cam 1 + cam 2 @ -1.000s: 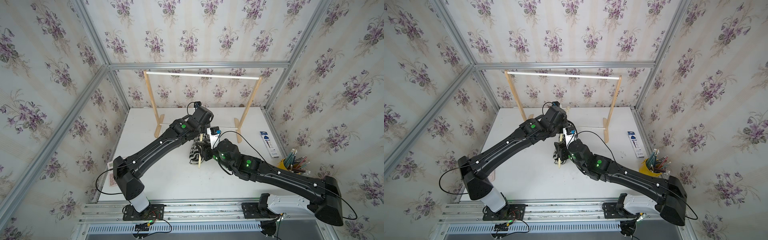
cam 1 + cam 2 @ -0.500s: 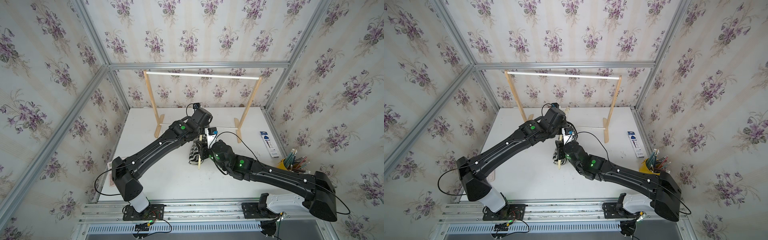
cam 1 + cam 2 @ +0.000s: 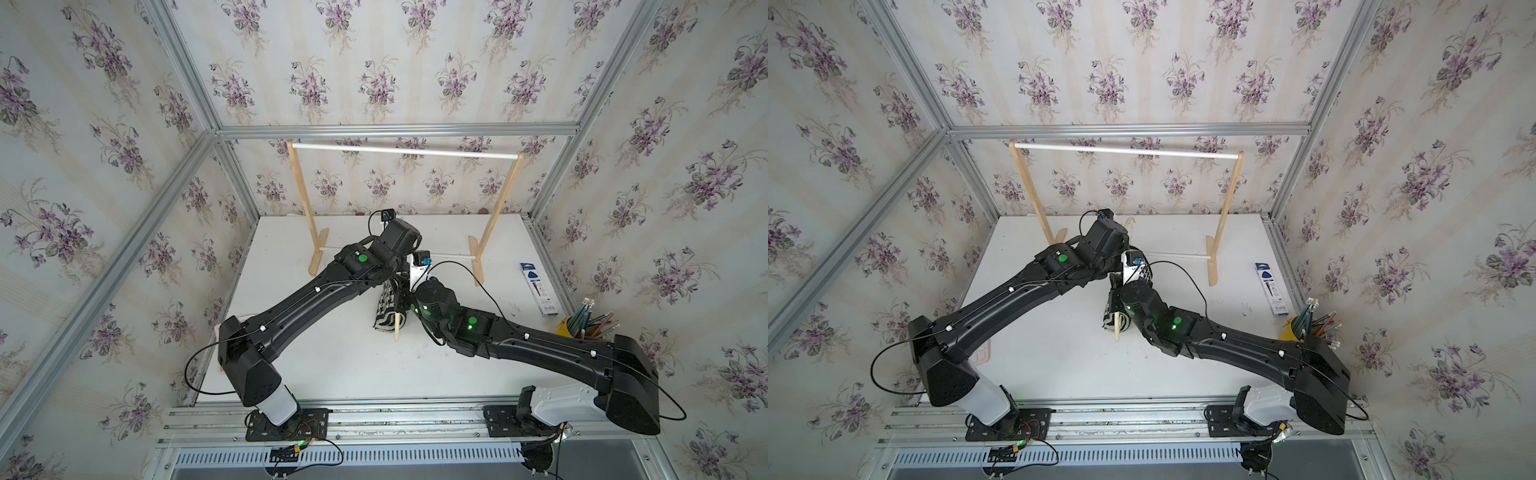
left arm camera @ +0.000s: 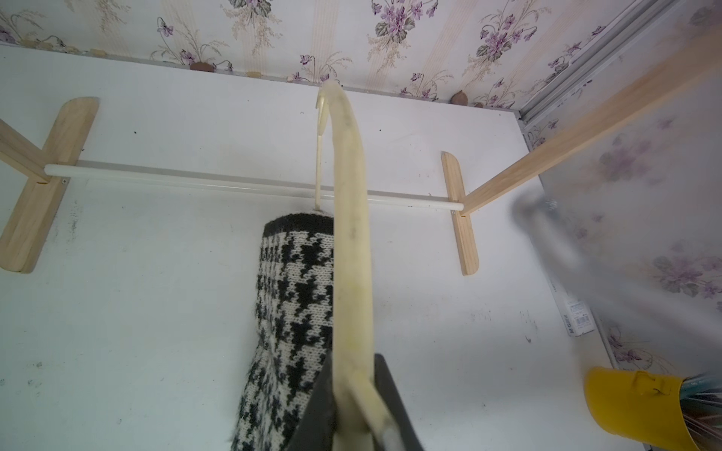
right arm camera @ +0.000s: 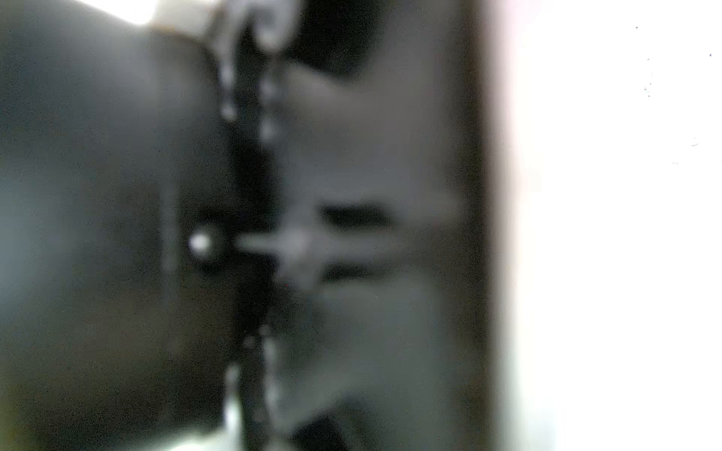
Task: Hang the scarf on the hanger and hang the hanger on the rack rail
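The pale cream hanger (image 4: 349, 242) is clamped between the dark fingers of my left gripper (image 4: 359, 410), which is shut on it near its middle. In the left wrist view one arm of the hanger reaches toward the back wall. The black-and-white houndstooth scarf (image 4: 293, 293) hangs folded over the hanger's thin lower bar, beside the fingers. Both top views show the scarf (image 3: 388, 309) (image 3: 1109, 311) and a cream hanger end (image 3: 397, 330) at mid table, under both wrists. My right gripper (image 3: 402, 293) is pressed against the scarf. Its wrist view is dark blur, so its jaws cannot be read.
The tall wooden rack with white rods (image 3: 405, 151) stands at the back, its lower rod (image 4: 234, 181) just beyond the scarf. A yellow cup of pencils (image 3: 582, 326) and a white box with a blue end (image 3: 538, 289) sit at the table's right edge.
The right arm has pushed in closer to the scarf and hanger. The left arm has barely moved and keeps hold of the hanger.
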Tool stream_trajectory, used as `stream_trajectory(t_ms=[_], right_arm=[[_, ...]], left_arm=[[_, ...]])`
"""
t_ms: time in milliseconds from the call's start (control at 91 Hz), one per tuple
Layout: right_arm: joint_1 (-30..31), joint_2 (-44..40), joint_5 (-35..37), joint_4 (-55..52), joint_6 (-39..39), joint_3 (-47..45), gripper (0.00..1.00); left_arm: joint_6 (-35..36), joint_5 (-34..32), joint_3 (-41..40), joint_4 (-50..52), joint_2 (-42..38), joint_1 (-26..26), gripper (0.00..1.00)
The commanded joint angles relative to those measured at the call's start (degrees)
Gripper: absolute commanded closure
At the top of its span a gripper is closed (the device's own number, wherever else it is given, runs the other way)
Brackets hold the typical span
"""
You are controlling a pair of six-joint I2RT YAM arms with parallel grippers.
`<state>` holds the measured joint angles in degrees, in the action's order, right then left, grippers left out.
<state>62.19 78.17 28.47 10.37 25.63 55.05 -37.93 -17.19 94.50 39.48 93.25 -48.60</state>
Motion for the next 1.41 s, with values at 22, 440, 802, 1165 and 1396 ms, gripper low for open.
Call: stream_trajectory(t_ms=[22,440,802,1165,1396], right_arm=[[0.00,0.55,0.07,-0.77,-0.15,0.45,0.82],[-0.03,0.55,0.06,-1.36,-0.04,0.24,1.00],[-0.03,-1.10,-0.25,-1.71,-0.31,-1.54,1.00],[-0.09,-4.83,-1.74,-1.89,-1.49,-3.37,1.00],[-0.41,-6.23,-2.45,-1.67,-2.24,-3.37,1.00]], left_arm=[[0.18,1.49,-0.04,-4.09,-0.94,-0.27,1.00],[0.24,1.37,-0.67,-5.69,-1.35,-0.31,1.00],[1.97,-1.33,-1.64,-8.98,-3.52,0.54,0.17],[1.80,-1.24,-8.31,-10.12,-10.41,6.45,0.10],[0.86,3.52,-20.01,-17.05,-19.23,11.09,0.10]])
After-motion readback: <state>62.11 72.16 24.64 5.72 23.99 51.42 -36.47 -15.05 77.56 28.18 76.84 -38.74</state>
